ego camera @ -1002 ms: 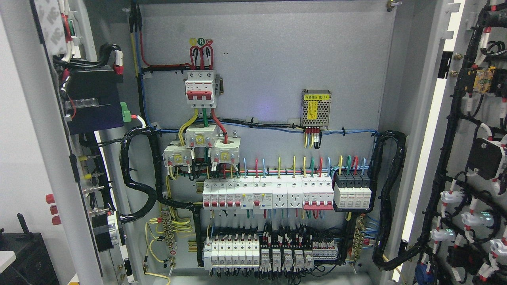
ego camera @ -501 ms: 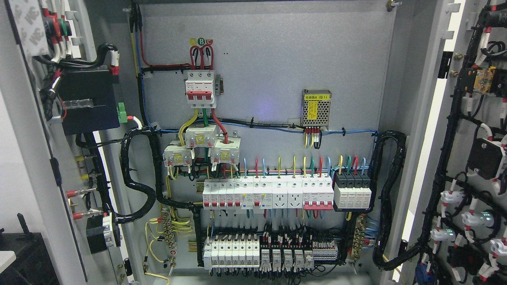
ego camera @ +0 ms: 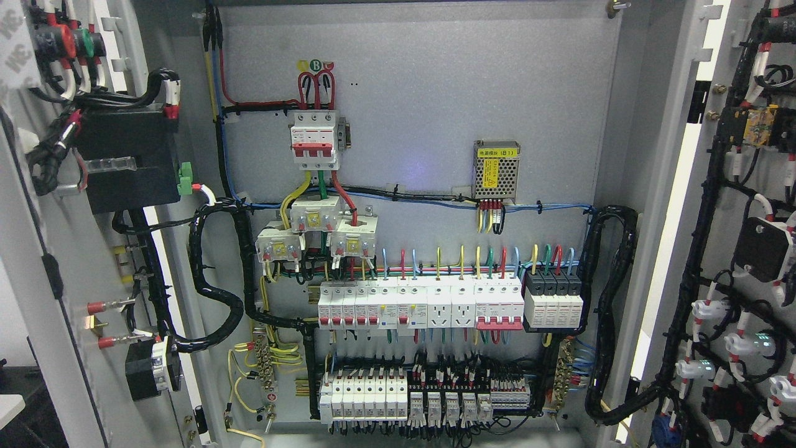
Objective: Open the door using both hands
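While both doors stand swung outward, cabinet interior fully exposed. At far left, left door seen from its inner face, long axis upright though leaning slightly in the picture, free edge toward the camera, hinge side against the cabinet frame; carries a black box with a green connector, red and green button backs near the top, and a black wire loom looping across to the back panel. In the middle, grey back panel facing straight out: red-handled main breaker upper left, perforated power supply to its right, a row of white breakers below, and a lower row of relays near the bottom. At far right, right door likewise opened out, long axis upright, inner face turned leftward, hung with black cabling and white-capped lamp backs. Neither robot hand nor any arm within the frame, so finger state cannot be told.
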You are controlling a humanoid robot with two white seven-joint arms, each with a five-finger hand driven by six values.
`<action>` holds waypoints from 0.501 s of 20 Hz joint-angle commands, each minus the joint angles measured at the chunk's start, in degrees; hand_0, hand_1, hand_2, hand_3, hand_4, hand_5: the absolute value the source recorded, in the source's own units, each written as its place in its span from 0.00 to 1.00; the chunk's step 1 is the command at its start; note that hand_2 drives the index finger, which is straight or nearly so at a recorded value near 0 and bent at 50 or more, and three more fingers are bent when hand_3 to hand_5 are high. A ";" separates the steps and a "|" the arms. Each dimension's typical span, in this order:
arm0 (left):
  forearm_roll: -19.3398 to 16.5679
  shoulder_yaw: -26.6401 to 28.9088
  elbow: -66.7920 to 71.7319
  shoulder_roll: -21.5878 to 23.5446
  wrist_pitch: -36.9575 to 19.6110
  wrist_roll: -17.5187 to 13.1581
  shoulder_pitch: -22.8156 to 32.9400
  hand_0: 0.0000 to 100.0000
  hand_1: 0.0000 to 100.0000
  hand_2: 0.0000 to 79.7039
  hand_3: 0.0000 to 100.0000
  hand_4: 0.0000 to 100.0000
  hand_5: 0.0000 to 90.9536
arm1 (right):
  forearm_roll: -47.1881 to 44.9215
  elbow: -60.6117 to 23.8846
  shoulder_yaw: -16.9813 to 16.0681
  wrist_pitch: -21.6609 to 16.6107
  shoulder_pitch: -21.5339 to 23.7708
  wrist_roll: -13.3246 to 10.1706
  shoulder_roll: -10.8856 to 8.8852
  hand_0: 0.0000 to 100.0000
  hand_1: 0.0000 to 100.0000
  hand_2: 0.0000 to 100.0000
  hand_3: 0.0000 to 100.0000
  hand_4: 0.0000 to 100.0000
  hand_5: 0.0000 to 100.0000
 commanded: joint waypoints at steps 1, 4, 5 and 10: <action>0.01 0.02 0.00 -0.05 0.00 -0.02 0.00 0.00 0.00 0.00 0.00 0.04 0.00 | 0.60 0.78 1.43 0.01 -0.74 0.08 1.29 0.00 0.00 0.00 0.00 0.00 0.00; 0.01 0.02 0.00 -0.05 0.00 -0.02 0.00 0.00 0.00 0.00 0.00 0.04 0.00 | 0.60 0.86 2.13 0.01 -1.44 0.08 1.90 0.00 0.00 0.00 0.00 0.00 0.00; 0.01 0.02 0.00 -0.05 0.00 -0.02 0.00 0.00 0.00 0.00 0.00 0.04 0.00 | 0.60 1.04 2.22 0.01 -1.53 0.08 1.99 0.00 0.00 0.00 0.00 0.00 0.00; 0.01 0.02 0.00 -0.05 0.00 -0.02 0.00 0.00 0.00 0.00 0.00 0.04 0.00 | 0.60 1.74 2.75 0.01 -2.15 0.08 3.22 0.00 0.00 0.00 0.00 0.00 0.00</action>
